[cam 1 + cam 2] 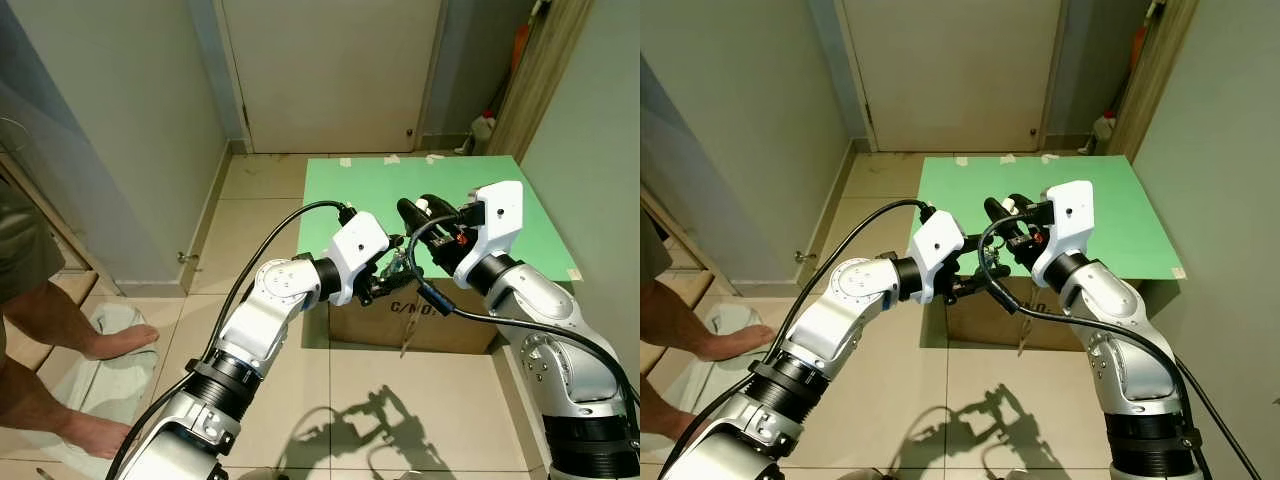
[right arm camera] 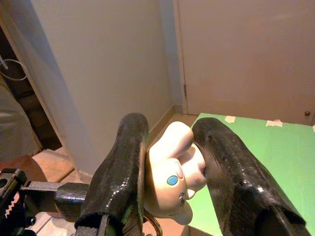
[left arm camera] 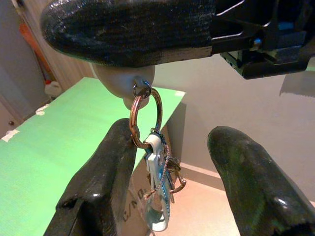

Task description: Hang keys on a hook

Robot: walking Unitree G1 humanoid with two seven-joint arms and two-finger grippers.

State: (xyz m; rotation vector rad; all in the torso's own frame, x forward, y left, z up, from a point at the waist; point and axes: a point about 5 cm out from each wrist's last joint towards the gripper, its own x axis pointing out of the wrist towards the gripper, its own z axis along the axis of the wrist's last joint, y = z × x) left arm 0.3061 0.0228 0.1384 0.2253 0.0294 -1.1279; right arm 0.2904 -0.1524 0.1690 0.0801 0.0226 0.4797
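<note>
We are holding the keys in the air, well short of any hook, so the hanging itself is not yet done. Our right hand (image 2: 167,182) is pinching the pale figurine charm (image 2: 174,177) of the bunch between its two black fingers, and from that charm the copper key ring (image 3: 143,118) is dangling with the keys (image 3: 160,191) and a blue-and-white tag below it. Our left hand (image 3: 172,182) is reaching in with its fingers spread, one to each side of the ring and keys; its near finger looks to be just beside the ring, though we cannot tell whether it is touching. In the head views both hands are meeting above the front edge of the green board (image 1: 370,185) that is lying on a cardboard box (image 1: 430,320), which is standing on the tiled floor (image 1: 250,190). We are judging this to be a handover or a regrip. Finding a hook and slipping the ring over it is what is left. A person's bare legs (image 1: 60,330) are standing on a cloth on the robot's left.
</note>
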